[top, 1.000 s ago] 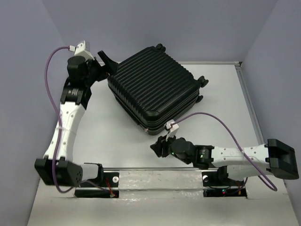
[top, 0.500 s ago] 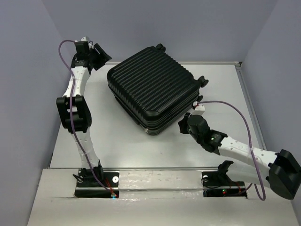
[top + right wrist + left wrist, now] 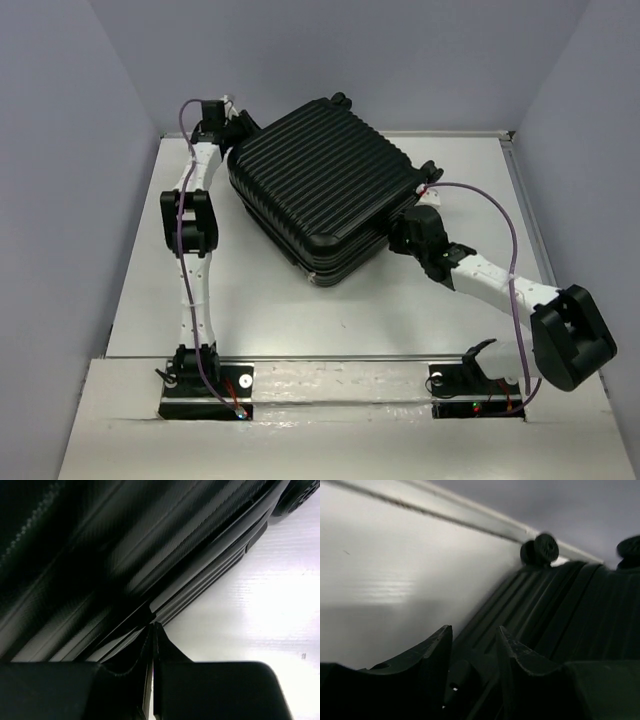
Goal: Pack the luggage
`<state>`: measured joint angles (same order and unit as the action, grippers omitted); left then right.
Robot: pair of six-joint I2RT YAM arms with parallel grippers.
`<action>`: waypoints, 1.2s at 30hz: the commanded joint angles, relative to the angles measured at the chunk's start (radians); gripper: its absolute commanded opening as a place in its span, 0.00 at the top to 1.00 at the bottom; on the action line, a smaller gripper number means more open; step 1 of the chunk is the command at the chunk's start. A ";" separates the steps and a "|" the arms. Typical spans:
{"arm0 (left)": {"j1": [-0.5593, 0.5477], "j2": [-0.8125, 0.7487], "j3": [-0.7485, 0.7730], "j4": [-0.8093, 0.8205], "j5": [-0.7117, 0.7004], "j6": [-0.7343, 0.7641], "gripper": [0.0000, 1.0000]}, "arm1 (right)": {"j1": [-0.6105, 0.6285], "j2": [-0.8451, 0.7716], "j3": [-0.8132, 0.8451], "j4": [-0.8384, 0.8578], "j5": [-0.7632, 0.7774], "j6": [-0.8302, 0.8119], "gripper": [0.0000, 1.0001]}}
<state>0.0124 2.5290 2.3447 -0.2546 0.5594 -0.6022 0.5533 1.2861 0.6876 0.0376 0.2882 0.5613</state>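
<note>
Right pincer (image 3: 151, 630), pressed together, noses the seam on the 4 o'clock side of the luggage (image 3: 320, 180), which lies closed mid-surface (image 3: 250, 290); left pincer (image 3: 475, 630), half spread, straddles its 10 o'clock corner. Best brace there and pry the seam gently

black luggage (image 3: 320, 180) lies flat on white table (image 3: 250, 300)

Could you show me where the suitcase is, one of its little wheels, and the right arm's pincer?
Suitcase (image 3: 320, 180): overhead view, middle of its ribbed top.
Wheel (image 3: 542, 548): left wrist view, its round face.
Right pincer (image 3: 151, 630): right wrist view, where the shut tips meet.
</note>
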 commanded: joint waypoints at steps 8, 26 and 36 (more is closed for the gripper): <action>-0.092 -0.494 -0.956 0.624 0.087 -0.175 0.54 | -0.171 0.203 0.219 0.119 -0.417 -0.164 0.93; -0.155 -1.562 -1.877 0.608 -0.210 -0.120 0.53 | -0.196 0.498 0.854 -0.201 -0.758 -0.181 0.42; -0.118 -1.730 -1.716 0.334 -0.263 0.007 0.50 | -0.337 0.207 0.784 -0.358 -0.681 -0.259 0.31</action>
<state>-0.0723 0.8547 0.5056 0.0074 0.1276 -0.6071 0.1978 1.6871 1.5070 -0.2768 -0.2661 0.3145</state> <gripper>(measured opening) 0.489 0.710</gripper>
